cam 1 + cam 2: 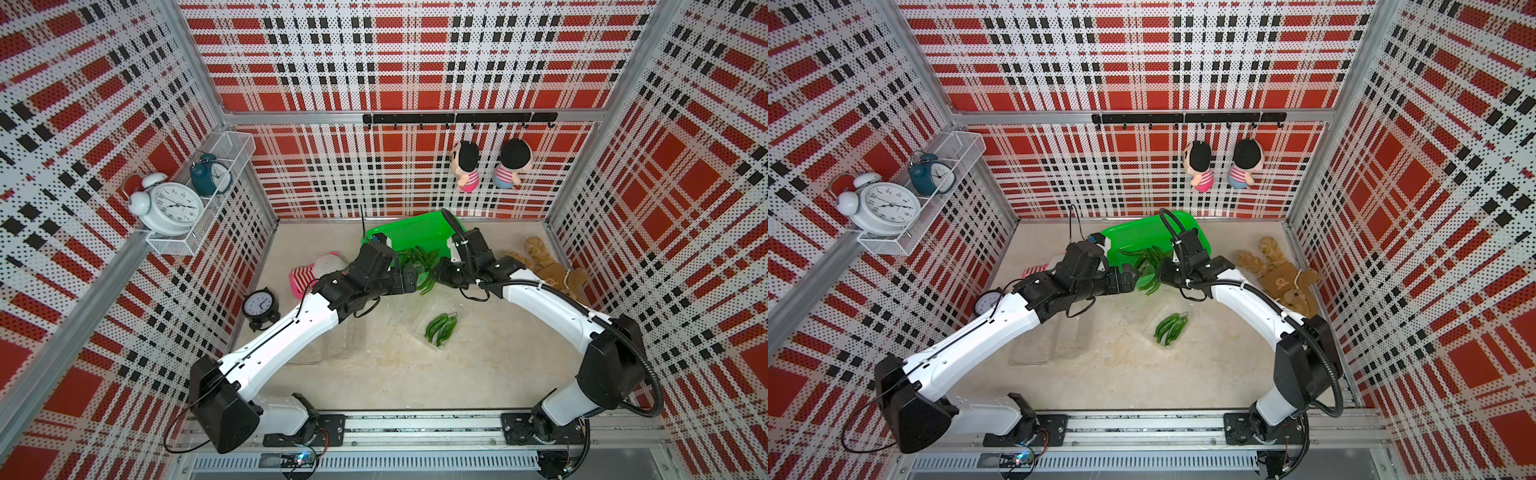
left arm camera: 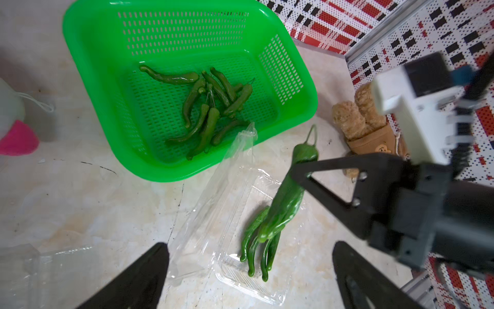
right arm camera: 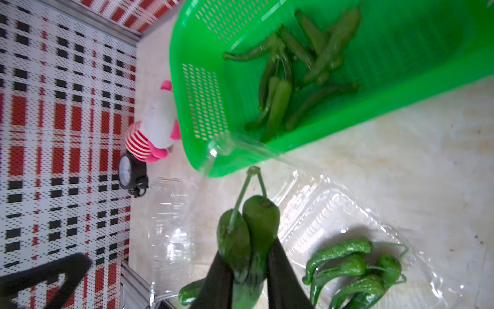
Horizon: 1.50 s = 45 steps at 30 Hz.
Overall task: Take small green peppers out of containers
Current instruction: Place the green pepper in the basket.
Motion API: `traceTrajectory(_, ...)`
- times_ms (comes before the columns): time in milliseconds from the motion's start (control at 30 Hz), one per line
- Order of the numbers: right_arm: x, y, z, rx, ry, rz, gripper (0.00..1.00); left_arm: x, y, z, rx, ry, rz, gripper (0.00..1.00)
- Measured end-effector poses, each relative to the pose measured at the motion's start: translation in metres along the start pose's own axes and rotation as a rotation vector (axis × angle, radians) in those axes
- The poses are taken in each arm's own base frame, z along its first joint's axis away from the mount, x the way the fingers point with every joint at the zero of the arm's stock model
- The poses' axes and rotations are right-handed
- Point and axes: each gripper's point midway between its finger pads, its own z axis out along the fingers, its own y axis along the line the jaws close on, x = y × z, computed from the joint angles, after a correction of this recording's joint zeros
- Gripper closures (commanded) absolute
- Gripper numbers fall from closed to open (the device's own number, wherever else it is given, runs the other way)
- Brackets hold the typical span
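Note:
My right gripper is shut on two or three small green peppers, which hang from it in the air in front of the green basket. Below them a clear container lies open with several peppers in its tray, also seen in a top view. Its lid stands up toward the basket. A second clear container lies empty under my left forearm. My left gripper is open and empty, facing the held peppers from the left.
The green mesh basket stands at the back with several peppers in it. A pink striped plush and a black clock lie to the left. A brown plush lies at the right wall.

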Motion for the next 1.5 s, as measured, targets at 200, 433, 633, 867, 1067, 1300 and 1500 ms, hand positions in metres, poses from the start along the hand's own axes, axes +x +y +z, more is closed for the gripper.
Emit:
traceTrajectory(200, -0.099, 0.008, -0.015, -0.032, -0.190, -0.012, 0.87, -0.007, 0.009, -0.001, -0.026, -0.022, -0.016, 0.02)
traceTrajectory(433, -0.148, -0.045, 0.063, 0.022, -0.186, 0.034, 0.88, -0.010, 0.010, -0.006, -0.026, -0.037, -0.031, 0.02)
traceTrajectory(633, -0.133, -0.109, 0.146, 0.129, -0.068, 0.068, 0.87, -0.012, 0.012, -0.014, -0.021, -0.055, -0.047, 0.02)
traceTrajectory(867, -0.118, -0.141, 0.176, 0.218, -0.006, 0.038, 0.50, -0.010, 0.014, -0.015, -0.030, -0.050, -0.050, 0.01)
traceTrajectory(1067, -0.118, -0.141, 0.169, 0.239, 0.004, 0.020, 0.35, -0.010, 0.016, -0.014, -0.039, -0.051, -0.049, 0.01)
traceTrajectory(1300, -0.136, -0.089, 0.089, 0.175, -0.055, 0.005, 0.34, -0.009, 0.016, -0.009, -0.046, -0.046, -0.047, 0.00)
traceTrajectory(1500, -0.097, -0.025, -0.021, 0.057, -0.094, -0.031, 0.33, -0.008, 0.009, 0.005, -0.033, -0.042, -0.034, 0.00)
